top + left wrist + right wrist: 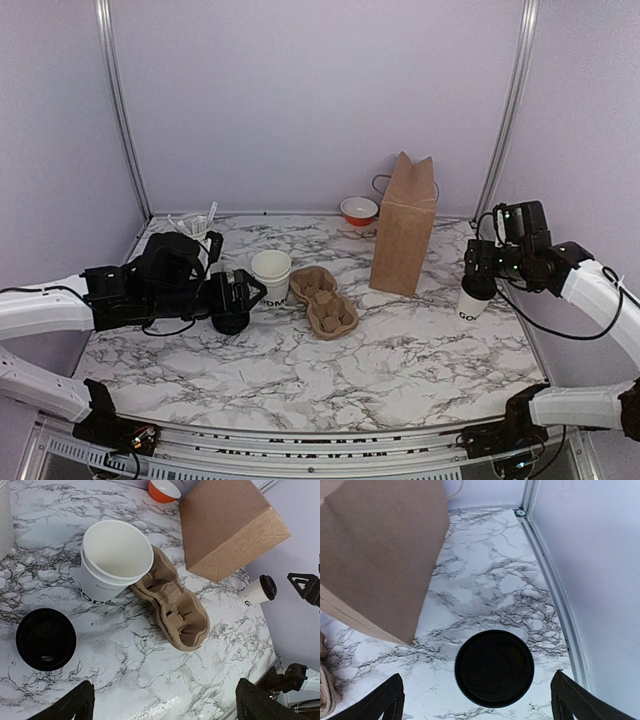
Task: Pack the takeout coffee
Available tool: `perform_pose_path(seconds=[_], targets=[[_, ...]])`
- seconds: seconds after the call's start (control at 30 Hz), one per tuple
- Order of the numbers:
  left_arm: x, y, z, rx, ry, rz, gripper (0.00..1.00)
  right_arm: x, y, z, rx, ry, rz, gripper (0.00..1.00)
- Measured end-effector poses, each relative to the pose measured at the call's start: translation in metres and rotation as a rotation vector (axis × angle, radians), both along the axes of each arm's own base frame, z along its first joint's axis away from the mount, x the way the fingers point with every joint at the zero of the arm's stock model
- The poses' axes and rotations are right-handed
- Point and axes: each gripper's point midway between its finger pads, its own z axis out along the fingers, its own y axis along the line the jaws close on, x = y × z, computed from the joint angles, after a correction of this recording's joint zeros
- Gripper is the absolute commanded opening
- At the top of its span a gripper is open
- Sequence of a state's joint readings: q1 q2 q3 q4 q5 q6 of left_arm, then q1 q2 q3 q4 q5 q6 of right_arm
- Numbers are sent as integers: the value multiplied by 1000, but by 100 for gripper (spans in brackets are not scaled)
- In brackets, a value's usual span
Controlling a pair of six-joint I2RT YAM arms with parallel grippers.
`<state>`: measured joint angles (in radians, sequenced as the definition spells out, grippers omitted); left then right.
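The takeout coffee (475, 297), a white cup with dark lettering and a black lid (494, 667), stands upright on the marble table near the right edge. My right gripper (487, 265) hovers just above it, open; in the right wrist view the lid lies between the two spread fingers (390, 700) without touching them. In the left wrist view the coffee (257, 591) shows far off to the right. My left gripper (245, 293) is open and holds nothing, well above the table left of the lidless cup; bare marble lies between its fingers (75, 705).
A brown paper bag (404, 225) stands upright left of the coffee. A cardboard cup carrier (323, 301) lies mid-table beside a lidless white cup (271, 275). A loose black lid (231, 322) lies by the left gripper. An orange bowl (359, 211) and utensil holder (195, 228) stand at the back.
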<state>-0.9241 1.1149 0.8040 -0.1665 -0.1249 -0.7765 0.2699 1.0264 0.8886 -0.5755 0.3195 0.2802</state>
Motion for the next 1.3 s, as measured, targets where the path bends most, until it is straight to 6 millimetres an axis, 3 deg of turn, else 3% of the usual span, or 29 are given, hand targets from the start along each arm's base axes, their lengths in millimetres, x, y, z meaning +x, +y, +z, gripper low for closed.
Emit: perform_pose_path(seconds=[0.17, 0.3, 0.43, 0.53, 0.67, 0.97, 1.3], targets=[[-1, -13, -45, 108, 75, -23, 89, -3, 42, 17, 33, -33, 122, 79], [6, -20, -74, 205, 99, -16, 64, -8, 61, 18, 57, -33, 177, 62], [23, -28, -83, 268, 76, 19, 42, -9, 70, 18, 80, -33, 202, 48], [39, -37, -87, 311, 50, 48, 25, -10, 74, 19, 96, -32, 217, 44], [60, -48, -96, 368, 21, 86, 18, -10, 78, 26, 115, -45, 236, 44], [94, -57, -130, 464, 13, 190, 15, -15, 79, 59, 153, -127, 260, 44], [136, -49, -155, 496, 35, 281, 15, -24, 77, 64, 162, -132, 269, 44]])
